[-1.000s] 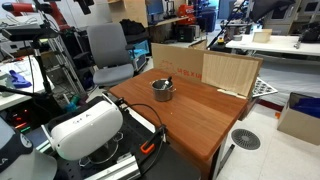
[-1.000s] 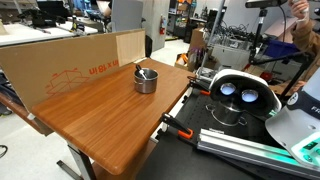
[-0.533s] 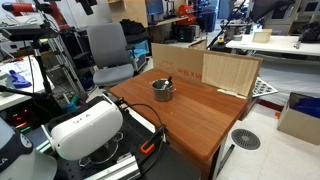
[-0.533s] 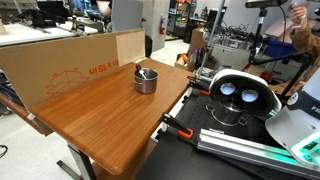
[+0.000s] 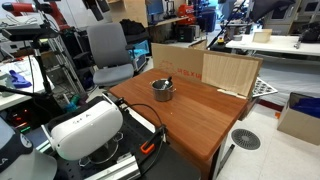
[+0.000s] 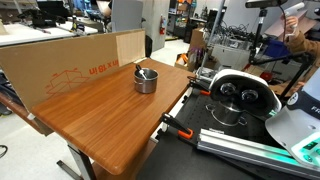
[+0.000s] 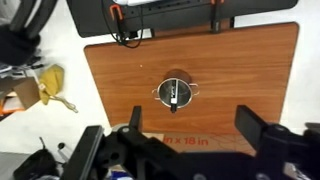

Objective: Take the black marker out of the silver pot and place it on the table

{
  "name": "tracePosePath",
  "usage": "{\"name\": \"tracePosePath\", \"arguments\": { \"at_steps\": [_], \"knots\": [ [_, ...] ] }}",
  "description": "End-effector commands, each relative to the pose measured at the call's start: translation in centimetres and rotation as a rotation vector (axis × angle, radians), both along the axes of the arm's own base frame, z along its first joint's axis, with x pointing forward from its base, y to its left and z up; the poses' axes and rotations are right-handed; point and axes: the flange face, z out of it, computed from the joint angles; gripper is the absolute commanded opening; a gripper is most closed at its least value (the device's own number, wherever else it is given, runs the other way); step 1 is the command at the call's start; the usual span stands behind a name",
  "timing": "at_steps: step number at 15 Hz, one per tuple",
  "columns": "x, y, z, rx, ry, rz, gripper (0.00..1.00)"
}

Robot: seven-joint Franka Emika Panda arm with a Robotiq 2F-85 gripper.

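The silver pot (image 5: 163,91) stands on the reddish-brown table (image 5: 190,118) about midway between its near and far edges; it also shows in the other exterior view (image 6: 146,81) and the wrist view (image 7: 175,92). The black marker (image 7: 174,95) lies inside the pot, leaning on the rim, and its tip sticks up in both exterior views (image 5: 166,82) (image 6: 141,71). My gripper (image 7: 192,125) is open and empty, high above the table (image 7: 250,70), with the pot between and beyond its two dark fingers. The gripper shows at the top edge of one exterior view.
A cardboard box (image 6: 70,60) and a pale plywood board (image 5: 230,70) stand along the table's far edge. A white headset (image 5: 85,125) and orange-handled clamps (image 6: 180,128) sit at the near edge. An office chair (image 5: 108,50) stands beside the table.
The pot and marker have not moved. My gripper at the top edge of an exterior view has shifted slightly.
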Motion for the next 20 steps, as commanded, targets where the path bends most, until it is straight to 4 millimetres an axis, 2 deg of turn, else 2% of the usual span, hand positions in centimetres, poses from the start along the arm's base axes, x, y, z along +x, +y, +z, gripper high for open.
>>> {"name": "tracePosePath", "arguments": {
  "at_steps": [1,6,16,20],
  "knots": [
    [1.8,-0.6,-0.8,0.004,0.003,0.045,1.00],
    [5.0,-1.4,-2.5,0.036,-0.024,0.074,1.00],
    [10.8,-1.8,-9.4,0.098,-0.032,0.146,1.00],
    [12.7,-2.9,-12.1,0.135,0.043,0.137,1.00]
  ]
}}
